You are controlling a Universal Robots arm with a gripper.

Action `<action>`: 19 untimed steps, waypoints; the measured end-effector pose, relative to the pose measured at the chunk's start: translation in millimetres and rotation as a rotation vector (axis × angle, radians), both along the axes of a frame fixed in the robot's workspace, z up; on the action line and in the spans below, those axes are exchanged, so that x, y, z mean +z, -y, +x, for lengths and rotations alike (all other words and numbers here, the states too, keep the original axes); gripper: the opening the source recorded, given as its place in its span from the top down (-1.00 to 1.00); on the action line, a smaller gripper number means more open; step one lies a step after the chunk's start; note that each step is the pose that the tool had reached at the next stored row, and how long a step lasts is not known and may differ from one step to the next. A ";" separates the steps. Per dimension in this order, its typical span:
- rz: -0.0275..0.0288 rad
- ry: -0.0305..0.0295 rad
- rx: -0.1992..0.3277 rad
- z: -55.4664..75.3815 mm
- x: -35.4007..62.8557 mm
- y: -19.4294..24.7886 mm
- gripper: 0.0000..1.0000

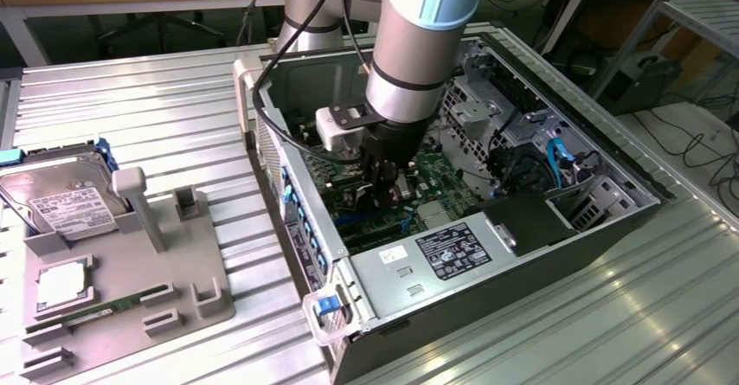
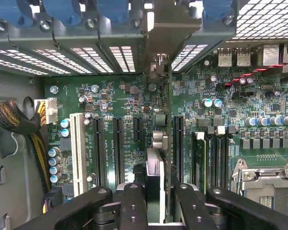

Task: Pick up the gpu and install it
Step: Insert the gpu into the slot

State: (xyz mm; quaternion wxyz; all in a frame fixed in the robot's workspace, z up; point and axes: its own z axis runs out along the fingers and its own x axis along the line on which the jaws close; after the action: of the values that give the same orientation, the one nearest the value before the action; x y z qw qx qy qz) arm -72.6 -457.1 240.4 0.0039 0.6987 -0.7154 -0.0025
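1. Seen from the wrist, the black fingers [image 2: 130,206] of the gripper [image 2: 157,211] are clamped on the gpu [image 2: 156,167], which is held edge-on and upright between them.
2. The card is positioned over the green motherboard [image 2: 110,96], between a short black slot [image 2: 137,128] and a long black slot [image 2: 177,148]; whether its lower edge has met the board cannot be told.
3. Beside these, two more long black slots [image 2: 117,148] and one white slot [image 2: 78,148] are seen lying parallel to the card.
4. A braided cable bundle [image 2: 9,117] is seen against the grey case wall on one side, and a metal processor socket [image 2: 269,182] on the other.
5. Beyond the board, the vented rear panel [image 2: 101,52] is lined with blue clips [image 2: 62,9].
6. In the exterior view, the arm [image 1: 416,48] is shown reaching down into the open computer case [image 1: 382,307], which is laid on its side on a ribbed metal table [image 1: 151,99].
7. At the exterior view's left, a grey holder [image 1: 173,281] is pictured well apart from the case, with a silver hard drive [image 1: 64,199] and a green memory stick [image 1: 104,309] on it.
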 end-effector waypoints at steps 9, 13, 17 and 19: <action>0.0000 0.0000 0.000 0.0 0.0 0.0 0.45; 0.0000 0.0000 0.002 0.0 -0.1 -0.2 0.45; 0.0000 0.0000 0.014 0.0 -0.3 -0.6 0.45; -0.0001 0.0000 0.017 0.0 -0.3 -0.7 0.45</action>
State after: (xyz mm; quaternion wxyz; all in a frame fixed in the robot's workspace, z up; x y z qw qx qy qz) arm -72.6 -456.4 240.0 0.0040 0.7049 -0.7093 -0.0024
